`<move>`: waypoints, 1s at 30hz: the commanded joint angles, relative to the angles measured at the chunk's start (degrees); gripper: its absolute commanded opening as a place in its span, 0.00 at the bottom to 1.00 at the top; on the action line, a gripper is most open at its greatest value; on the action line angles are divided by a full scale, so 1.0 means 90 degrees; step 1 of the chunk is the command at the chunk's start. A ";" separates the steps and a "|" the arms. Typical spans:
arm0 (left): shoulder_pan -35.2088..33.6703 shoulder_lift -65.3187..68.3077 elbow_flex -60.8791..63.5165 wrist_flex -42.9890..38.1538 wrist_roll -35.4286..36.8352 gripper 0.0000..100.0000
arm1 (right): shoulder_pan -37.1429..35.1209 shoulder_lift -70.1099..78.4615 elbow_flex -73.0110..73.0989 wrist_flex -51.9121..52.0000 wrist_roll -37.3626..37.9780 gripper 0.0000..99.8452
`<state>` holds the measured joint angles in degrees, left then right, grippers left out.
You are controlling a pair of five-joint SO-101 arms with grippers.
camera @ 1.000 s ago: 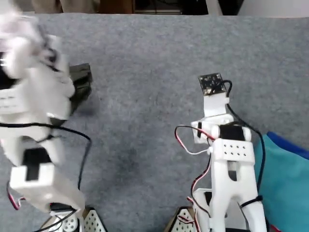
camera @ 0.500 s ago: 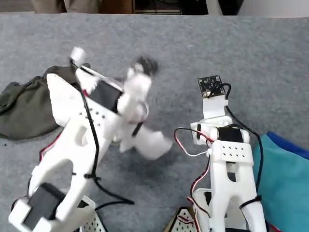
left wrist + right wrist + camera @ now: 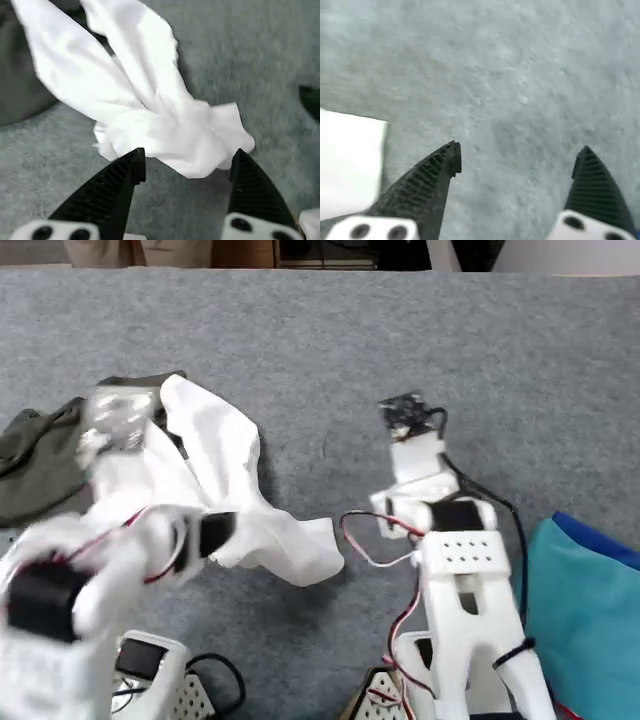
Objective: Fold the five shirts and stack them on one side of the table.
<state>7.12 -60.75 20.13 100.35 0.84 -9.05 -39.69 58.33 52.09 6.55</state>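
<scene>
The grey table (image 3: 330, 350) holds a white shirt (image 3: 225, 490) lying crumpled left of centre, its sleeves splayed. A teal shirt (image 3: 590, 610) lies flat at the right edge, and a bunched olive shirt (image 3: 35, 465) sits at the left, touching the white one. The left gripper (image 3: 188, 155) hangs just above the white shirt, jaws spread and empty. The right gripper (image 3: 519, 147) is spread over bare table. Three shirts, two arms
</scene>
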 commanded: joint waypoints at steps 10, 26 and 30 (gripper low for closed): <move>-0.3702 -0.0767 0.2891 -0.1612 -0.0899 0.28 | -0.1656 0.2359 -0.2115 0.0020 -0.1153 0.21; -0.4933 -0.0767 0.3311 -0.1621 -0.1670 0.28 | -0.2261 0.6979 -0.6051 0.2969 -0.1739 0.20; -0.4933 -0.0767 0.3311 -0.1621 -0.1670 0.28 | -0.2398 0.7194 -0.6071 0.2852 -0.1748 0.20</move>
<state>-36.84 -67.25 50.20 86.64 -14.02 -29.27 24.57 6.46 77.76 -8.48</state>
